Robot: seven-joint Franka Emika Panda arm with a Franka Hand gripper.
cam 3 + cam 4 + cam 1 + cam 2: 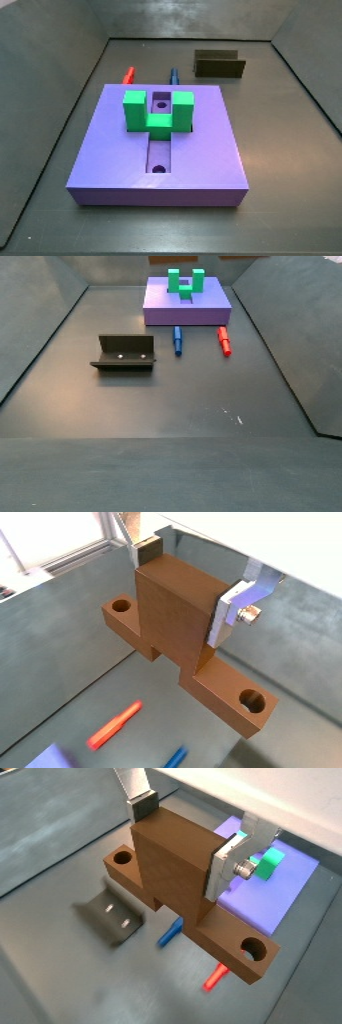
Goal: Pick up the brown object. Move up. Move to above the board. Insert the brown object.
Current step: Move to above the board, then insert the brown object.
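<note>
My gripper [190, 582] is shut on the brown object [174, 612], an orange-brown T-shaped block. It hangs from the jaws above the floor, with the crosspiece and its two round holes lowest. Both wrist views show it, and the silver fingers [227, 866] clamp the wide bar of the block [174, 863] from both sides. The board [274, 898] is a purple slab with a green U-shaped block [271, 863] on it, and it lies beyond the held block, off to one side. Both side views show the board [201, 150] [167, 311] with its groove and holes. The gripper is out of both side views.
A red peg [214, 976] and a blue peg [170, 933] lie on the floor beside the board, also seen in a side view [225, 340] [178, 340]. The dark fixture [123, 353] stands on the floor apart from the board. Grey walls enclose the floor.
</note>
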